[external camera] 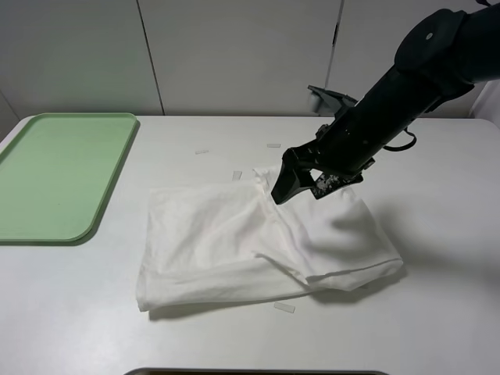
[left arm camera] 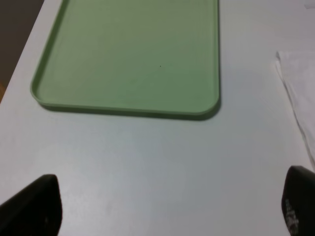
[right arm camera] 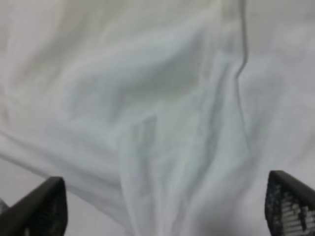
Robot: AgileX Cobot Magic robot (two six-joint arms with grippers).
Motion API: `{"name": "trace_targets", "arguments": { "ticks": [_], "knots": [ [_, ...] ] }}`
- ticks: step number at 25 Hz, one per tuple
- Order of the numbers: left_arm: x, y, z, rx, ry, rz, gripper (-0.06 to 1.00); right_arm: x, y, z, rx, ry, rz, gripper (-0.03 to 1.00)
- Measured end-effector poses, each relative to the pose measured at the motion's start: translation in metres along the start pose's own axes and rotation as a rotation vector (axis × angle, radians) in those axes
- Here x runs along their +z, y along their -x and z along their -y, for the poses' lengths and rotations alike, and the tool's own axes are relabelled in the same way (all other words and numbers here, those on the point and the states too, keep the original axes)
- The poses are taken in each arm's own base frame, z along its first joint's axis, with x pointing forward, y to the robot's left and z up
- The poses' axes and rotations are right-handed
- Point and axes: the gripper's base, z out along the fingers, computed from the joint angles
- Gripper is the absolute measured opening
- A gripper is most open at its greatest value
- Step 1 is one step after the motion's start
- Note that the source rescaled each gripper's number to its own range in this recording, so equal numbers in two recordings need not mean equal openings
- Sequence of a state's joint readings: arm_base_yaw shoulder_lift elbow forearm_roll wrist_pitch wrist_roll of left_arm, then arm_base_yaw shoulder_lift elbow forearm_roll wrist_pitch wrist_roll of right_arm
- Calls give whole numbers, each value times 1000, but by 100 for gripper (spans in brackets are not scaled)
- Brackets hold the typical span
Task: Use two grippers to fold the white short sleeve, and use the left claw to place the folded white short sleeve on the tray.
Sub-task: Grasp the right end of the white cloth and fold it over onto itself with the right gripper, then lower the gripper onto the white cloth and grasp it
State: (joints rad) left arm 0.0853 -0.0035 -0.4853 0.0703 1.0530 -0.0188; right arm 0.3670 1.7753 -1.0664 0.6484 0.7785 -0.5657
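The white short sleeve (external camera: pixel 234 242) lies folded and wrinkled on the white table, right of the pale green tray (external camera: pixel 55 172). My right gripper (external camera: pixel 305 187) hovers over the shirt's far edge. In the right wrist view its gripper (right arm camera: pixel 167 206) is open, with both fingertips (right arm camera: pixel 42 206) spread wide over white fabric (right arm camera: pixel 162 98) and nothing between them. The left arm is out of the high view. In the left wrist view the left claw (left arm camera: pixel 167 206) is open and empty above bare table, with the tray (left arm camera: pixel 133 54) beyond it and a shirt edge (left arm camera: pixel 298 83) to one side.
Several small clear tape strips lie on the table, such as one (external camera: pixel 201 151) behind the shirt and one (external camera: pixel 284 307) in front of it. A dark edge (external camera: pixel 258 372) shows at the table's front. A pale panelled wall stands behind.
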Motion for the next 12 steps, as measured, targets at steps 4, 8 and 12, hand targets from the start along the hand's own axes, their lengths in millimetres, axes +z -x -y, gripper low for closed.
{"name": "trace_targets", "arguments": {
  "ticks": [4, 8, 12],
  "knots": [
    [0, 0, 0, 0, 0, 0, 88, 0, 2, 3, -31, -38, 23, 90],
    [0, 0, 0, 0, 0, -1, 88, -1, 3, 9, -61, -105, 25, 91],
    [0, 0, 0, 0, 0, -1, 88, -2, 3, 20, -77, -217, 20, 91]
  ]
}}
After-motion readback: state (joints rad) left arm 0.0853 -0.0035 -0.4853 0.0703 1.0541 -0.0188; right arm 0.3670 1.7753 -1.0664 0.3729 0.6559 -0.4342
